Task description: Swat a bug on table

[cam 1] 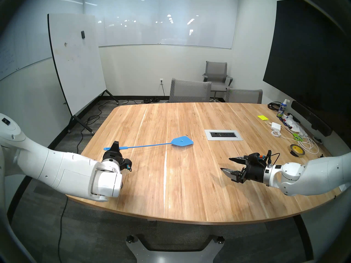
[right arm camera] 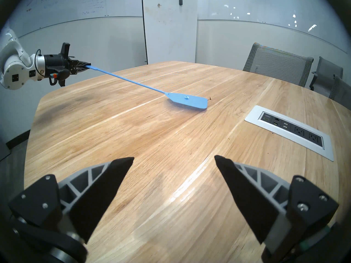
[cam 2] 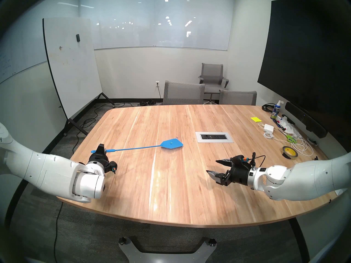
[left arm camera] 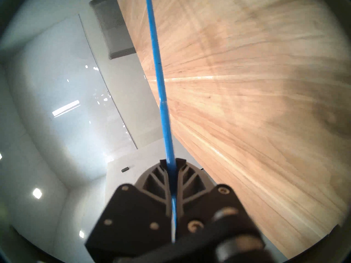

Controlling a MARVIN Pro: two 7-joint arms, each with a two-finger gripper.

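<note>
At our near edge of the table our right gripper gapes empty, our left gripper clamps the swatter, and the bug just beyond its tip may escape the blow.

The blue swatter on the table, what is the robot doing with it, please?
The left gripper is shut on the handle of the blue fly swatter, whose head lies low on the table. The bug, a tiny dark speck, sits just beyond the head's edge, uncovered. The right gripper hangs open and empty.
</note>
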